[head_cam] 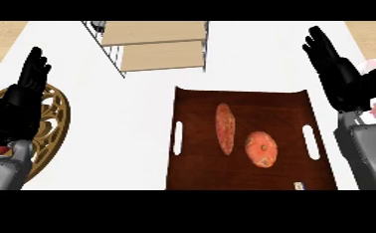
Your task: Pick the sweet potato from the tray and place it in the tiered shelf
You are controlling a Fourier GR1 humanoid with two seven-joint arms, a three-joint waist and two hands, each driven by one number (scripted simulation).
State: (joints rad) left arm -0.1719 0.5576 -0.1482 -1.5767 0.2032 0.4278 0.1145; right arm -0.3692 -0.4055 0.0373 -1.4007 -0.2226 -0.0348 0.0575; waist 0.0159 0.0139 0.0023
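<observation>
A: Scanning from table [242,53]: tray [198,167] centred, tiered shelf [154,45] beyond. Hazards?
B: Spread wide, holding nothing: left hand [26,92], right hand [334,72]. On tray, sweet potato [226,128] just beside round orange thing [260,149]; could grab wrong one, or clip shelf.

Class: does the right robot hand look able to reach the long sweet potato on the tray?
Probably yes: the right robot hand is open, the sweet potato lies uncovered; a rounder orange item lies between.

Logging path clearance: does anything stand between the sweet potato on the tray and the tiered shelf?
Nothing visible does. The sweet potato lies on the tray; only white counter lies between it and the tiered shelf.
</observation>
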